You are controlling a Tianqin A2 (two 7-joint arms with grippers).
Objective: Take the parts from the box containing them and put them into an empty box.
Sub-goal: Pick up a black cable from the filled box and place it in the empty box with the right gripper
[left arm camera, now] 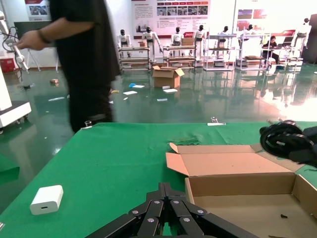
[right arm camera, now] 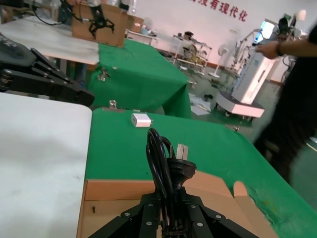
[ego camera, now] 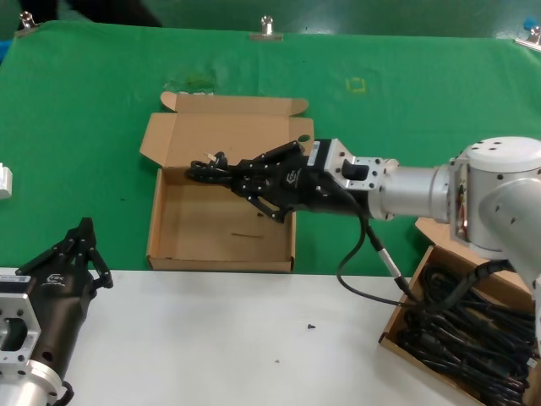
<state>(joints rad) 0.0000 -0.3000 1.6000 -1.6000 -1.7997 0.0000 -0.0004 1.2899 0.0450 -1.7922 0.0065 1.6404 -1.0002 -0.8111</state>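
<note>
The power cord (ego camera: 221,169), a black looped bundle with a plug at its end, hangs clamped in the right gripper (ego camera: 254,188) above the far side of the empty box (ego camera: 221,245). In the head view the gripper's black fingers (ego camera: 272,161) cover most of the bundle, so only its plug end and a short loop stick out toward the robot's left. The right wrist view shows what that view hides: the cord (right arm camera: 166,173) rising in slim loops between the fingers, with the plug's metal prongs pointing outward.

The open brown cardboard box sits on the green mat (ego camera: 84,127), its lid (ego camera: 228,135) folded back at the far side. Its floor looks bare apart from a few small dark specks. At the robot's right, the box of remaining cords (ego camera: 461,326) is cut off by the edge of the head view, and the right arm covers part of it; the tangled black cords inside cannot be counted.

The left gripper (ego camera: 80,249) is parked well above the green mat's near edge at the robot's left, fingers drawn together with nothing held. Its wrist view shows a white charger block (left arm camera: 46,199) on the mat and a blurred person (left arm camera: 81,59) standing beyond.
</note>
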